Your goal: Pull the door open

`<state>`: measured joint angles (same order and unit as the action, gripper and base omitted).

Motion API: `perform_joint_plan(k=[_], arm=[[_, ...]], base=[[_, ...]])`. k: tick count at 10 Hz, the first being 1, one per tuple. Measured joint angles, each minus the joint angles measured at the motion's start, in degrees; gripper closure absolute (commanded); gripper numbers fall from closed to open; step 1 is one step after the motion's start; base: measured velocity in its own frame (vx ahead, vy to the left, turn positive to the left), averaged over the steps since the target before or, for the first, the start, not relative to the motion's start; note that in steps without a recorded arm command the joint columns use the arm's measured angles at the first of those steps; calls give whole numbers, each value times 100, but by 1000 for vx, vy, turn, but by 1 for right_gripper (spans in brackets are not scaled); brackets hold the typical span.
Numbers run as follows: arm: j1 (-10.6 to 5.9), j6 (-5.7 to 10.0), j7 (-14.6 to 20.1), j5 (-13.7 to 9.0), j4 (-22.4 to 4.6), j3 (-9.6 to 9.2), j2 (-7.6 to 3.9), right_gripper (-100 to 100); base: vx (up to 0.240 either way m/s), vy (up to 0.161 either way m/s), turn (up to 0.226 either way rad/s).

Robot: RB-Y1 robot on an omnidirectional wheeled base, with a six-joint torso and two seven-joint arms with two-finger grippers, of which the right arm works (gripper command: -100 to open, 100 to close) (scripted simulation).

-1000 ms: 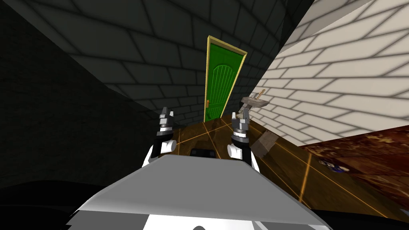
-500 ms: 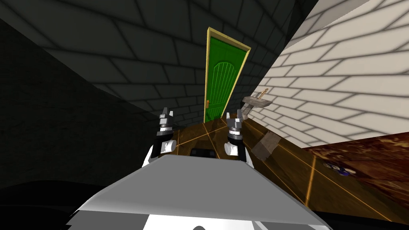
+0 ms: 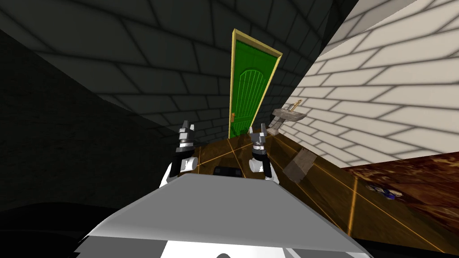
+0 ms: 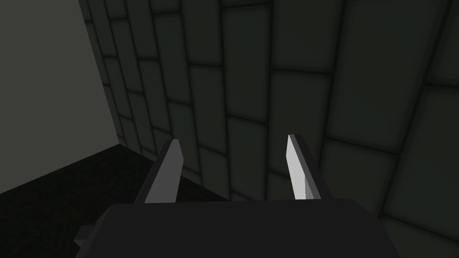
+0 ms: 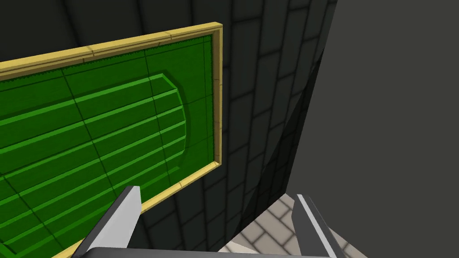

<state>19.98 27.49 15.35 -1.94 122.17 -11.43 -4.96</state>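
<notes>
Grey right gripper (image 3: 257, 131) is spread, nothing held; left gripper (image 3: 187, 127) same, centre-left of frame. Green door (image 3: 247, 89) stands tall at upper centre, well ahead, looks shut. Its orange handle (image 3: 233, 116) on the left edge sits up-left of the right gripper, so I'd judge the right arm nearer.

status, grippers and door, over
Left gripper open, empty. Right gripper open, aimed at green door, shut, not yet touched. Sink and grey block off to the right.
</notes>
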Motion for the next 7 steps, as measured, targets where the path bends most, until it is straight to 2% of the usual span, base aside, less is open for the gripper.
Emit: perform_joint_plan(k=[7], arm=[[-521, 4, 784, -505, -700, -417, -262, -100]], base=[[97, -2, -2]])
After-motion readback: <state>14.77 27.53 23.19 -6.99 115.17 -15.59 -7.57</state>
